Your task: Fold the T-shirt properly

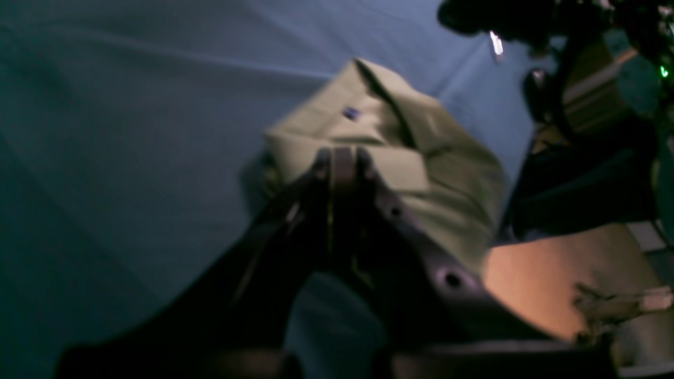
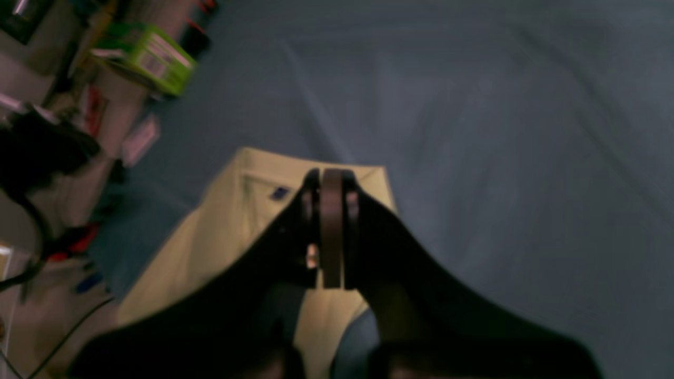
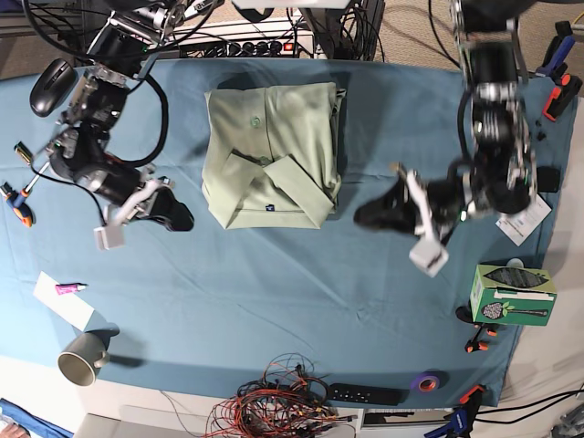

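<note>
A robotics lab bench draped in a teal table cloth, ringed by a power strip, tangled wires, a computer mouse, screwdrivers and a mug.

Both arms are held low, well apart. The left hand is seen closed with nothing gripped; the right hand is likewise closed and empty.

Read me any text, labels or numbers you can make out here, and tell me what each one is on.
No text here is readable.
T-shirt: small dark label, too small to read.
Green box: printing too small and blurred.
White tag at the table cloth's edge: blurred.
</note>
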Robot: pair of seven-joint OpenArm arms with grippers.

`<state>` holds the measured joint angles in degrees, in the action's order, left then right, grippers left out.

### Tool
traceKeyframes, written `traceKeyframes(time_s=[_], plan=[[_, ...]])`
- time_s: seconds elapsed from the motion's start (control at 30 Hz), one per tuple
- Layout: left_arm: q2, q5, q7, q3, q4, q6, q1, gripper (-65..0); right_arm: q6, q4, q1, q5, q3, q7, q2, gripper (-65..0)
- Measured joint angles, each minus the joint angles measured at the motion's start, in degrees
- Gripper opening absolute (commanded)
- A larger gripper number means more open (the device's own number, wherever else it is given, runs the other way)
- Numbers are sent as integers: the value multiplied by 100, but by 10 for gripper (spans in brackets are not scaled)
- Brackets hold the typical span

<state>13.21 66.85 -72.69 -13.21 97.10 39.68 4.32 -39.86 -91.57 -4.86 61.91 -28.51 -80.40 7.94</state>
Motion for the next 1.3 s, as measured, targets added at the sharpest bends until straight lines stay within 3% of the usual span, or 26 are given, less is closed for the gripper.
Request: traceKeyframes(time_s=[0.4, 0.63, 0.8, 0.97, 1.13, 1.3], plan=[[0, 160, 4, -37, 1255, 4, -1825, -650, 0, -1005, 1788, 1580, -186, -48, -13, -650], [48, 350, -98, -35, 1250, 0, -2538, -650, -4, -1899, 2975, 1609, -181, -52, 286, -650], [520, 1023, -409, -37, 1255, 0, -2837, -650, -4, -2028, 3676, 1526, -190, -57, 546, -650], [905, 1095, -490, -35, 1257, 2, -3311, -650, -4, -2031, 4179, 1012, -195, -57, 699, -650], [1027, 393, -420, -35, 1255, 4, -3788, -650, -7, -2031, 4470, 850, -197, -39, 693, -650], [1029, -402, 48, -35, 1045, 13, -4057, -650, -7, -2031, 4485, 857, -197, -35, 693, -650]])
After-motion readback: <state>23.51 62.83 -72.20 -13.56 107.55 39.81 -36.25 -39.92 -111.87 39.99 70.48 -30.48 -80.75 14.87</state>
